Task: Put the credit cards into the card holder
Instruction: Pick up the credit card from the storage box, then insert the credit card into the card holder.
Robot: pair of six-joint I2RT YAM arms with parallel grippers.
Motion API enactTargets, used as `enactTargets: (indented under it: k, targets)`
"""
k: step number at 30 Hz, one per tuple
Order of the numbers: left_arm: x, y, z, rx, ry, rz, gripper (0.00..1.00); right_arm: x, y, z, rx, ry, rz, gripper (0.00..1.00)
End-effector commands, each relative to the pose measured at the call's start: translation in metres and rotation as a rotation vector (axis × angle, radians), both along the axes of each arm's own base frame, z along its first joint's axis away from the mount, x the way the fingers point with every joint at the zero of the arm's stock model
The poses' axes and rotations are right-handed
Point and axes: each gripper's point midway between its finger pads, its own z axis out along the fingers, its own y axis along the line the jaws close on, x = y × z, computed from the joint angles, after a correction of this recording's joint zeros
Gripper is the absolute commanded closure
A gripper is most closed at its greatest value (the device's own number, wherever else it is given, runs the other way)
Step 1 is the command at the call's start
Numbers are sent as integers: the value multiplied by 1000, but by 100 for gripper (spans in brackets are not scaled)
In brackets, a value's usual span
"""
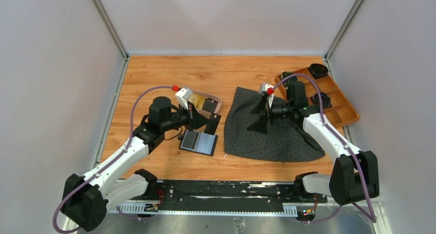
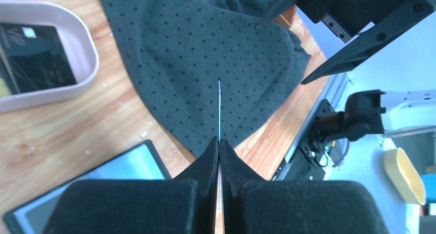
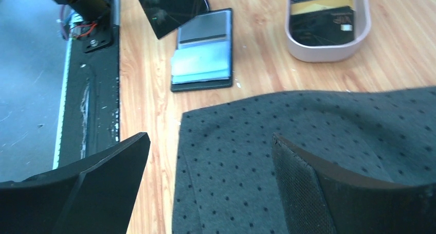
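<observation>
Entry: card holder [image 3: 201, 51], lying open on table, long axis approx. L–R, just base-side of your left claw [image 2: 219, 144], the nearer arm. Left claw pinches a dark credit card [image 3: 172, 5]. Right claw [image 3: 210, 139] spread wide over cloth [image 3: 334, 131].

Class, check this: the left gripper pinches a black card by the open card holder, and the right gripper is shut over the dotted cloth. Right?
No: the right gripper is open over the dotted cloth, as the right wrist view shows. The left gripper does pinch the black card by the card holder.
</observation>
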Motion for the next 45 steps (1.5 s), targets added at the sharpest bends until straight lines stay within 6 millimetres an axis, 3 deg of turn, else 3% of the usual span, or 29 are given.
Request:
enactTargets:
  k: [1, 10, 16, 24, 29, 31, 35, 36, 38, 40, 45]
  targets:
    - [-19, -6, 5, -109, -3, -62, 100, -26, 21, -4, 18, 28, 125, 9]
    - [-40, -21, -8, -113, -6, -188, 100, -56, 56, -16, 8, 111, 262, 10]
    - [-46, -32, -9, -107, -5, -244, 100, -58, 70, -10, 58, 230, 257, 10]
    - [-53, -44, -13, -91, 1, -299, 100, -64, 83, -19, 27, 288, 267, 18]
    - [-57, -50, -14, -87, 6, -333, 100, -72, 91, -21, 22, 316, 312, 38]
    - [-59, -51, -14, -87, 7, -344, 100, -74, 93, -21, 25, 321, 331, 52]
    - [-62, -50, -14, -89, 6, -352, 100, -77, 93, -19, 34, 310, 366, 90]
    - [-62, -50, -14, -89, 6, -352, 100, -77, 93, -18, 36, 304, 373, 97]
    - [-63, -49, -14, -92, 7, -350, 100, -81, 92, -15, 48, 291, 399, 100]
    - [-64, -48, -15, -94, 12, -340, 92, -85, 91, -11, 62, 273, 431, 100]
    - [-68, -38, -17, -100, 1, -290, 53, -89, 85, -2, 81, 265, 466, 100]
